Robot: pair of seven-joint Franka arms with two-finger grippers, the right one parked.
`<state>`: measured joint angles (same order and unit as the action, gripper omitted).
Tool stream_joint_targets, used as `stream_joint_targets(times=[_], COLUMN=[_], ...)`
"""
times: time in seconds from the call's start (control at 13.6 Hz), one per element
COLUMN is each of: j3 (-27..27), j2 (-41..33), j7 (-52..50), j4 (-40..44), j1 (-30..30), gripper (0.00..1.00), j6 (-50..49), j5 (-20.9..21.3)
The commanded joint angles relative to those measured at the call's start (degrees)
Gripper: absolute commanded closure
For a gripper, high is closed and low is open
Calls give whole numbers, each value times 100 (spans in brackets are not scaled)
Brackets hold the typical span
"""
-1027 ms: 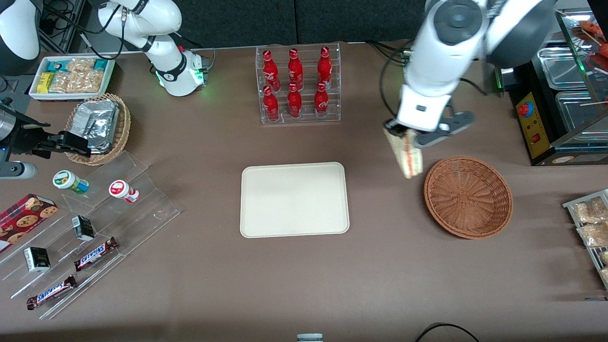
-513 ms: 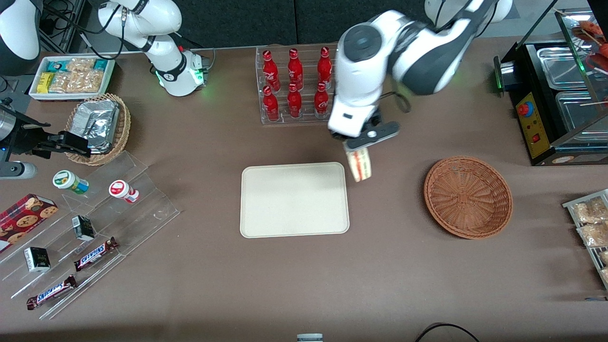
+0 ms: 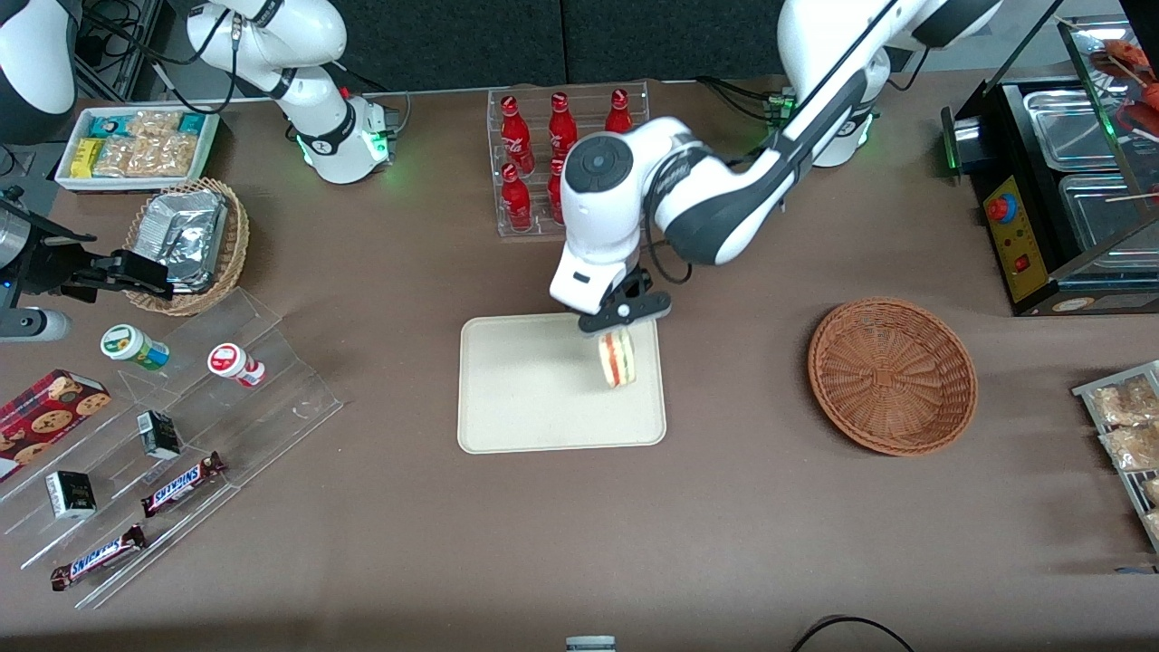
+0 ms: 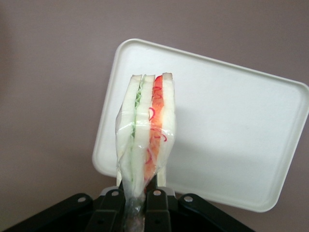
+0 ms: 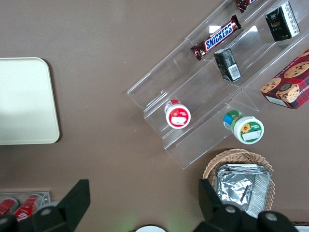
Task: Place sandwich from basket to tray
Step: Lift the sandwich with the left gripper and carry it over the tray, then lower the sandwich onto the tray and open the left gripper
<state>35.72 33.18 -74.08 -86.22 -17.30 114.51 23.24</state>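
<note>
the end effector [image 3: 621, 319] grips the wrapped sandwich [image 3: 617, 357] by one end, its long axis hanging straight down over the tray [image 3: 525, 398], above the tray edge nearest the basket [image 3: 892, 376]; lowering comes next.

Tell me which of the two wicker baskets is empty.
The reddish-brown basket, toward the working arm's end, is empty. The tan basket holds foil packets. The gripper holds the sandwich above the tray.
</note>
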Motion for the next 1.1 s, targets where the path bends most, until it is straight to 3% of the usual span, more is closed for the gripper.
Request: stream_joint_targets(times=[0.0,0.15,0.44,1.03], j3=[-30,-30,-30,-47], j2=[373,522,760,962], j7=[7,7,174,306], j4=[159,36,-227,-386], j1=[-99,-195,-230,-292], gripper=[98,99,100,99], j6=[325,510,1064,1082], j5=[346,733,937,1148])
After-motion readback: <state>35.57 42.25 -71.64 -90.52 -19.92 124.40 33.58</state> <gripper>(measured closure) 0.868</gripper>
